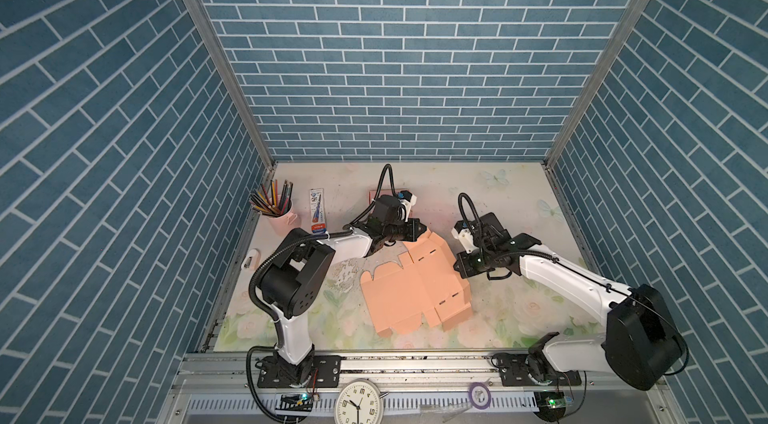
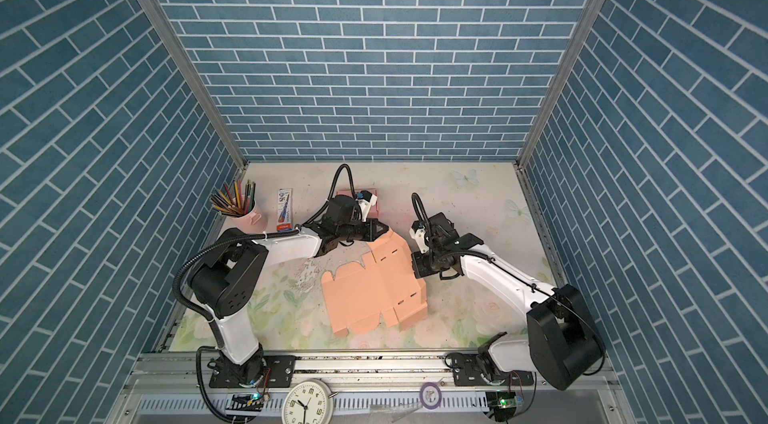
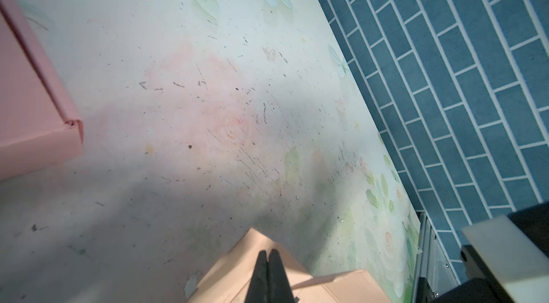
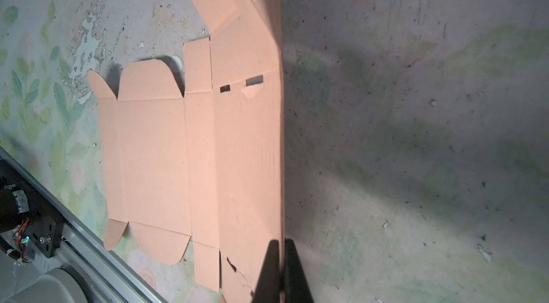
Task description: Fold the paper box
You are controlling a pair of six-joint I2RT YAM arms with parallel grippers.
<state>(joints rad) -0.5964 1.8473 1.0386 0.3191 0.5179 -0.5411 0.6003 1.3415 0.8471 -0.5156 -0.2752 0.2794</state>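
Peach card, die-cut with slots and rounded tabs: the paper box point(image 1: 415, 289) is an unfolded blank, most of it flat on the floral table mat point(image 1: 511, 201). In both top views it lies just beyond the clock point(image 1: 358, 403) and a little to the clock's right. The long edge farthest to the clock's right stands up as a low wall. The end farthest from the clock is bent up off the mat.

Left gripper point(image 1: 422, 230): beyond the clock, at that raised far flap. In the left wrist view its fingers point(image 3: 261, 271) are pressed together with card spreading to either side of them. It is pressing against the flap (shut and empty, near the flap's tip).

Right gripper point(image 1: 459, 270): beyond the clock and well to its right, at the upright wall. In the right wrist view the fingers point(image 4: 269, 271) are closed and the wall's top edge runs straight into the seam between them. It is clamped on the wall of the paper box point(image 4: 160, 153).

Other items:
- Pink cup of coloured pencils point(image 1: 280, 212), far beyond the clock and to its left.
- Pen packet point(image 1: 318, 209), also far beyond the clock, nearer its line than the cup.
- Pink carton point(image 3: 35, 102), farther from the clock than the left gripper and mostly hidden by that arm in the top views.
- Peeled patch in the mat point(image 1: 345, 276), straight beyond the clock.
- Purple tape roll point(image 1: 479, 395), on the front rail to the clock's right.
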